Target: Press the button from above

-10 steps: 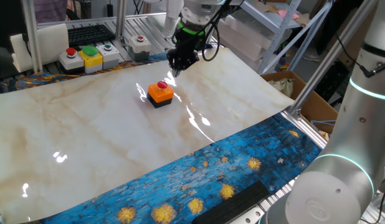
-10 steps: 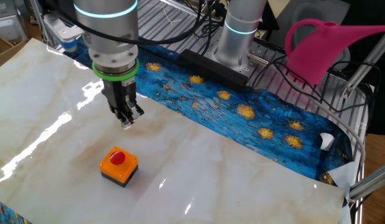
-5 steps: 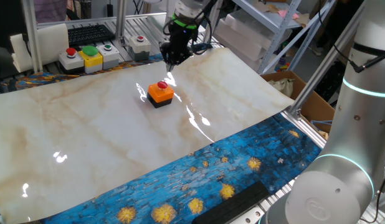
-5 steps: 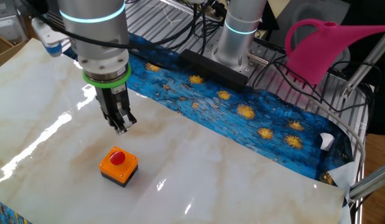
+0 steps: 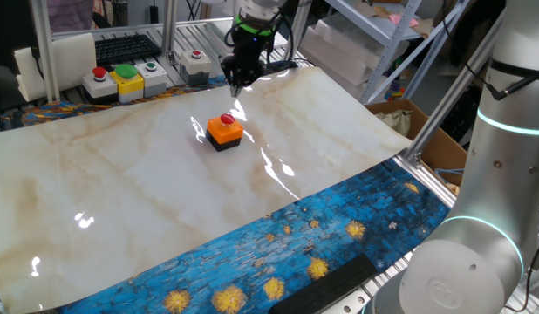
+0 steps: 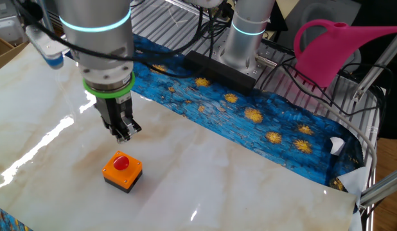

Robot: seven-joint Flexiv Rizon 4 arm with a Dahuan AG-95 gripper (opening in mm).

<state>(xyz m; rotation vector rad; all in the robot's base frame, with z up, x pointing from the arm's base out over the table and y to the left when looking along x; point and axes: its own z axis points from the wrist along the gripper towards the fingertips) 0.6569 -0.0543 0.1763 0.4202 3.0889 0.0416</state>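
We see the button [image 6: 122,171] sitting alone on the marbled worktop [image 6: 250,173], our pincer [image 6: 124,134] hanging just above it, holding nothing; its finger gap we cannot tell.

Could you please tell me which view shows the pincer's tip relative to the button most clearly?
The other fixed view: the pincer appears large, hanging above the button without touching. In one fixed view the pincer is small, dark and distant.

Red-capped orange button [image 6: 122,171], marbled cream table [image 6: 250,186].
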